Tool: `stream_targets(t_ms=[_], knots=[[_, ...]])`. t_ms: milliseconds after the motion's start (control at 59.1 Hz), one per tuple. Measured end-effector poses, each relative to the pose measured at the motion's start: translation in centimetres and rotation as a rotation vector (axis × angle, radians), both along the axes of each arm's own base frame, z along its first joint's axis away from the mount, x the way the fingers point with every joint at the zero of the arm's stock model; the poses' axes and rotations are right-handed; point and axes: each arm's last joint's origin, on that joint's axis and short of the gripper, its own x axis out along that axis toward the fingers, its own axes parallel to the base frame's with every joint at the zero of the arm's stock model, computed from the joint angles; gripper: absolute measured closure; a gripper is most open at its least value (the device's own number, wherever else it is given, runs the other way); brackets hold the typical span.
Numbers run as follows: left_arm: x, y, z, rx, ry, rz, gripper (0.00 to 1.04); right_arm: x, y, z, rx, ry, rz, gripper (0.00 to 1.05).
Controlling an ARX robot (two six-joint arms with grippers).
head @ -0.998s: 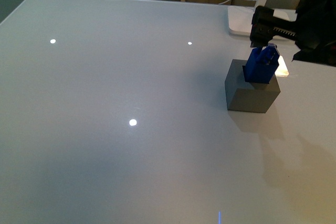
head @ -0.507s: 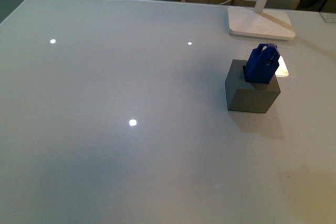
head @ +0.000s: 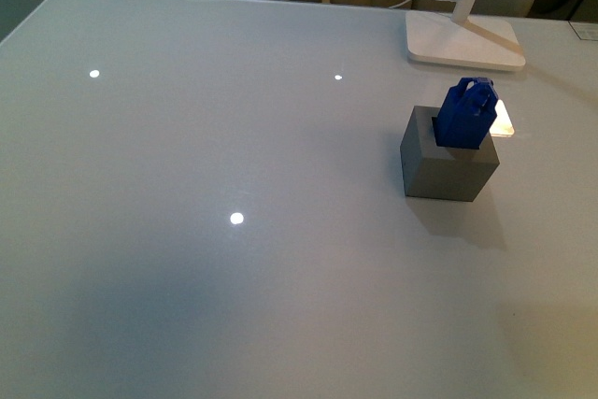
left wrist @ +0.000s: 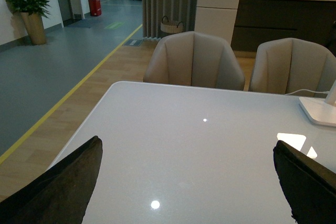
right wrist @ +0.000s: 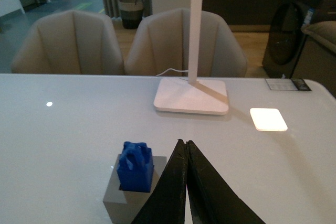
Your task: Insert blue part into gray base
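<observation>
The blue part (head: 466, 113) stands upright in the square hole of the gray base (head: 448, 163) at the table's right side, its looped top sticking out above the cube. Neither gripper shows in the front view. In the right wrist view the blue part (right wrist: 136, 166) sits in the gray base (right wrist: 126, 200), and my right gripper (right wrist: 185, 143) is shut and empty, beside the cube and apart from it. In the left wrist view my left gripper (left wrist: 186, 182) is open and empty over bare table.
A white lamp base (head: 464, 43) with its stem and cable stands behind the cube at the back right; it also shows in the right wrist view (right wrist: 192, 95). Beige chairs (left wrist: 194, 59) line the table's far edge. A bright light patch (right wrist: 268, 119) lies on the table.
My right gripper was just above and behind the blue part two seconds ago; it has pulled away out of the front view. The blue part stays in the gray base.
</observation>
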Motion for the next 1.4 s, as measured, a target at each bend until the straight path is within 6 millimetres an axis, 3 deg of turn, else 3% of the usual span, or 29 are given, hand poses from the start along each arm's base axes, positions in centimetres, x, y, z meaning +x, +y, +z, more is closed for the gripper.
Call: stream_targets(t_ms=[795,1404], knots=[[0.0,0.0,0.0,0.000,0.000,0.000,0.07,-6.1,0.0,0.9,0.000,-0.024,0.001,1.03],[0.0,0.0,0.0,0.000,0.000,0.000,0.07,-8.2,0.0,1.1,0.000,-0.032,0.002,1.03]])
